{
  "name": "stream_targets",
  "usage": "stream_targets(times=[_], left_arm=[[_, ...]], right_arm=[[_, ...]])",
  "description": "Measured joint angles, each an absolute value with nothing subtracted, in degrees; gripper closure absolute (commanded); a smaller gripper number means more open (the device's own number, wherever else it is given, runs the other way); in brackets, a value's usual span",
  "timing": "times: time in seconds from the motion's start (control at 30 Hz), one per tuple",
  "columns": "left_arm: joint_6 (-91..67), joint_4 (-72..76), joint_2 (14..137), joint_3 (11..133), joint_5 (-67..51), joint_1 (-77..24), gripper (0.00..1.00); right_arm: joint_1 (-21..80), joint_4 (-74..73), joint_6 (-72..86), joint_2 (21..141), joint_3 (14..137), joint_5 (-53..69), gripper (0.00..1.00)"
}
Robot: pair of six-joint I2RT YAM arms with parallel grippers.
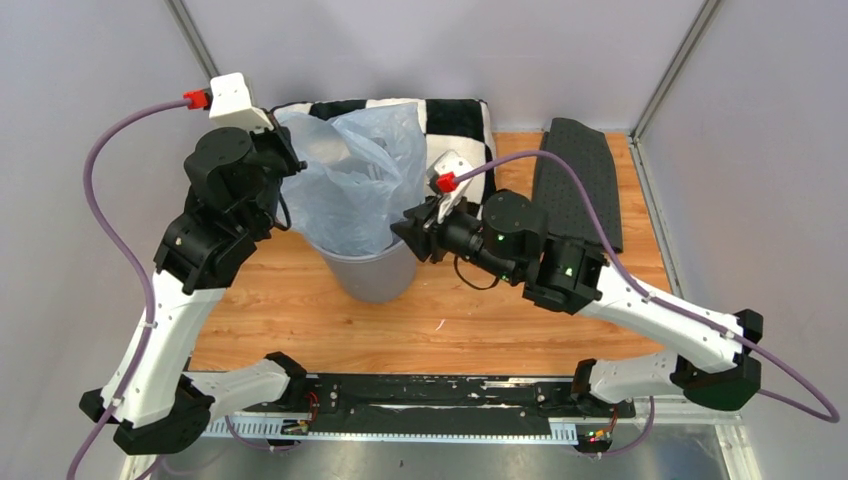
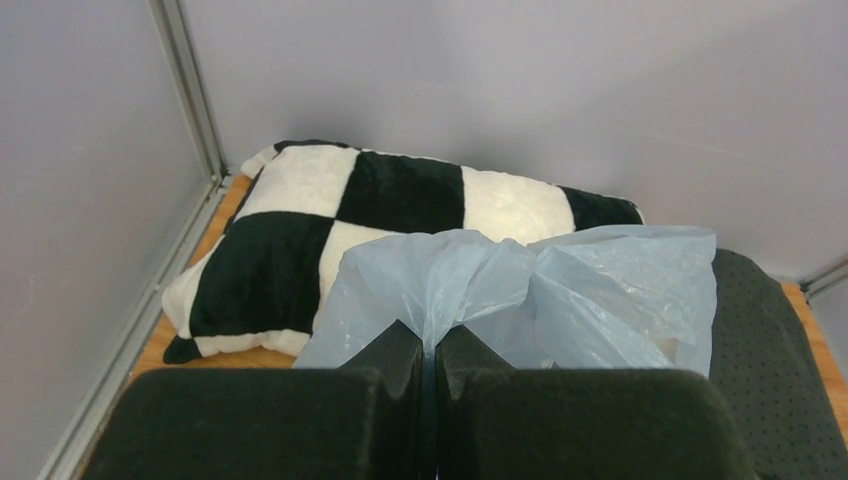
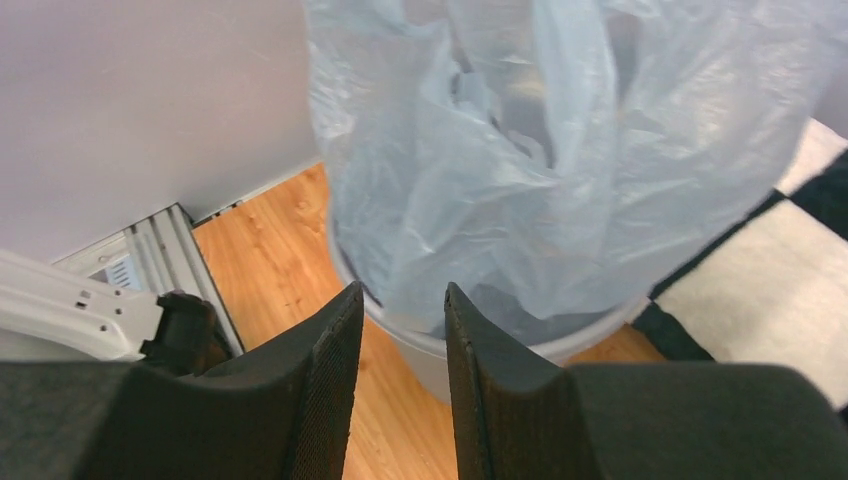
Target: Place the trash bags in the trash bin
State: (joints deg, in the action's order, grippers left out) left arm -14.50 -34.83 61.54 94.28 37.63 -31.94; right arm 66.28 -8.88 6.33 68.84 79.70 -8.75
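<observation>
**Three views of one moment: overhead, left wrist, right wrist.**

**Count.** There is one trash bag (image 1: pixel 355 185), one trash bin (image 1: pixel 375 275), one checkered pillow (image 1: pixel 455 118), one dark mat (image 1: pixel 580 180), and my two grippers.

**Position.** The bag is pale blue and translucent. Its lower part sits inside the bin, and its upper part stands above the rim as a loose, crumpled sleeve. The bin stands upright on the wooden table (image 1: pixel 450 330), just in front of the pillow. The mat lies to the right, apart from the bin.

**Fingers.**
- My left gripper (image 2: pixel 428 345) is closed, its fingers pressed together on a gathered fold of the bag's upper edge. It holds that fold above the bin's left rear side.
- My right gripper (image 3: pixel 404 300) has its fingers apart with nothing between them. It points at the bin's right side, near the rim and just beside the bag.

**What each view adds.**
- **Overhead:** Only this view shows both grippers together and the mat's full length.
- **Left wrist:** Only this view shows the pinch itself, with the plastic bunched at my fingertips. It takes in the pillow's squares and one edge of the mat, but not the bin.
- **Right wrist:** Only this view shows the gap between my right fingers, with the bin's light rim and the bag's creased wall beyond it. The mat is outside this view.
</observation>
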Motion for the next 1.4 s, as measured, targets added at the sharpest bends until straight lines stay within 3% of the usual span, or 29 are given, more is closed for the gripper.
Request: stream_targets(times=[0.27, 0.4, 0.5, 0.8, 1.07, 1.4], left_arm=[[-15.4, -34.8, 61.6, 94.7, 36.5, -31.9, 1.0], [-15.7, -34.8, 61.6, 94.7, 36.1, -31.9, 1.0], [-15.7, -34.8, 61.5, 94.7, 36.1, -31.9, 1.0], [-17.0, -34.8, 60.0, 88.7, 36.1, -31.9, 1.0], [-19.2, -36.2, 59.8, 84.3, 34.9, -31.9, 1.0], [-21.5, -37.3, 56.8, 85.2, 31.3, -31.9, 1.0]], right_arm=[[69.5, -10.2, 6.5, 77.5, 84.4, -14.0, 0.71], [69.5, -11.2, 6.9, 81.5, 85.0, -16.5, 0.91], [69.5, -11.4, 7.0, 82.6, 85.0, -17.8, 1.0], [69.5, -10.0, 6.6, 83.1, 79.3, -21.0, 1.0], [69.5, -10.2, 5.6, 82.4, 78.7, -20.4, 0.73], [71.1, -13.1, 3.3, 77.0, 85.5, -16.5, 0.59]])
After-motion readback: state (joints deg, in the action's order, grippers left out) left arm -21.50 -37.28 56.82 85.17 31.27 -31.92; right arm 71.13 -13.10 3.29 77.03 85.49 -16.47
